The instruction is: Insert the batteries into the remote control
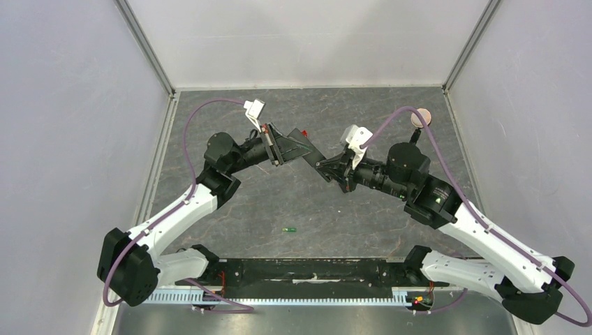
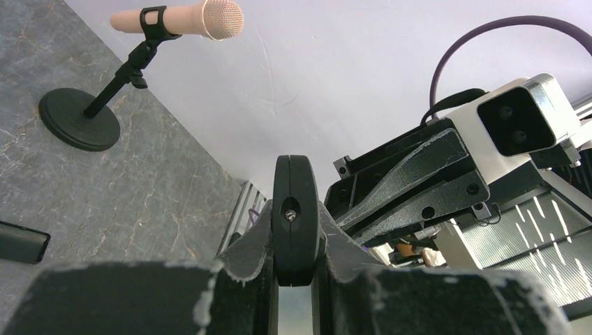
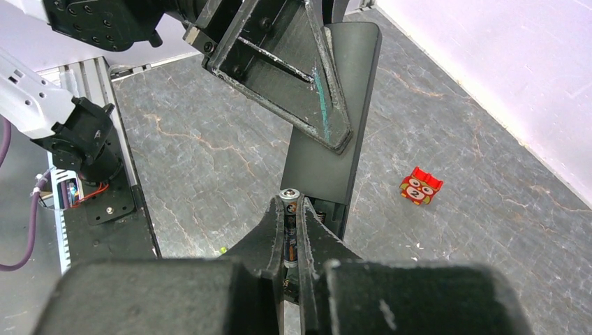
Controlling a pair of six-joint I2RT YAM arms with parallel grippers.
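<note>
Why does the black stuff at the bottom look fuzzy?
Left wrist view: the left end effector is too near to focus; the microphone is sharp. Right wrist view: the right end effector blurs likewise; the dark battery looks crisp. Top view: even, soft light.

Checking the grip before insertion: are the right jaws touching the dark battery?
Touching. The right wrist view shows the dark battery right at the tips of the right gripper's jaws.

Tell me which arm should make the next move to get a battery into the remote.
Right. The right gripper is close by the dark battery right at the remote control; the left gripper only clamps that remote.
</note>
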